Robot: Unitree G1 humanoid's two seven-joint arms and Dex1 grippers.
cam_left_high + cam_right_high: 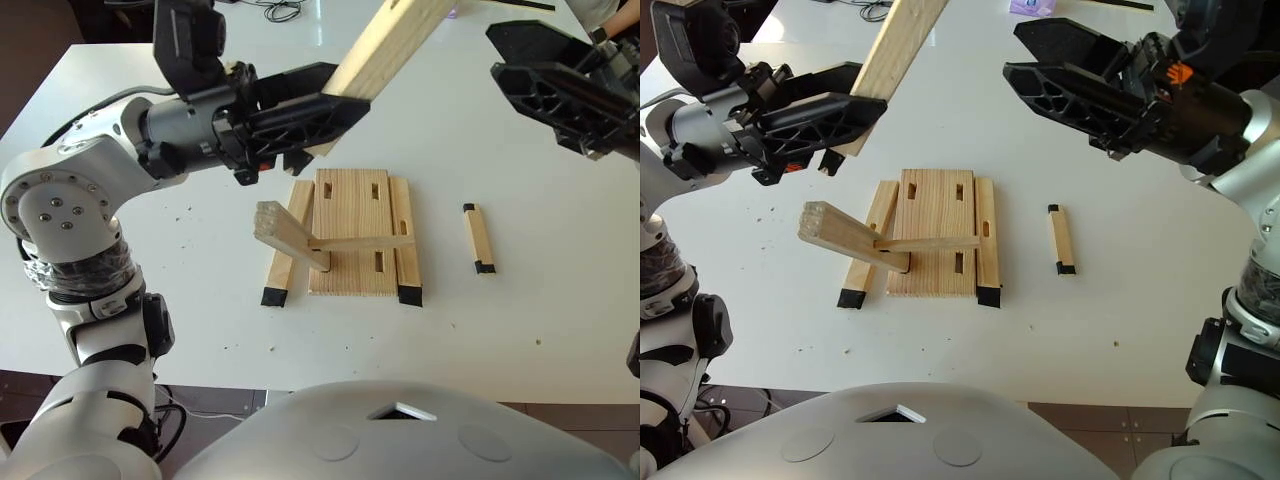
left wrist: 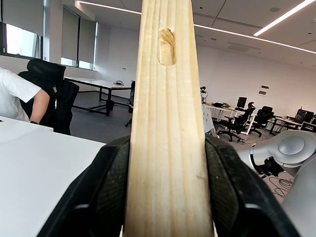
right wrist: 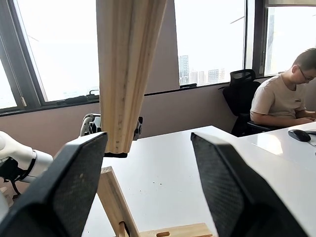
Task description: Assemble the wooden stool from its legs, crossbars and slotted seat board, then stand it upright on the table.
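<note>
My left gripper (image 1: 340,105) is shut on a long wooden leg (image 1: 385,45), held slanting high above the table; its fingers (image 2: 108,187) clamp the leg (image 2: 168,148) on both sides. Below lies the slotted seat board (image 1: 350,230), with a leg flat along each long side (image 1: 290,250) (image 1: 404,240). One more leg (image 1: 285,232) leans up from the board, joined to a thin crossbar (image 1: 365,242). My right gripper (image 1: 1012,50) hangs open in the air to the right, above the table, with the raised leg (image 3: 126,74) just beyond its fingers (image 3: 74,187).
A short wooden piece with black ends (image 1: 478,238) lies alone to the right of the board. The white table (image 1: 120,250) has bare room to the left and at the front. Cables (image 1: 283,10) lie at the far edge.
</note>
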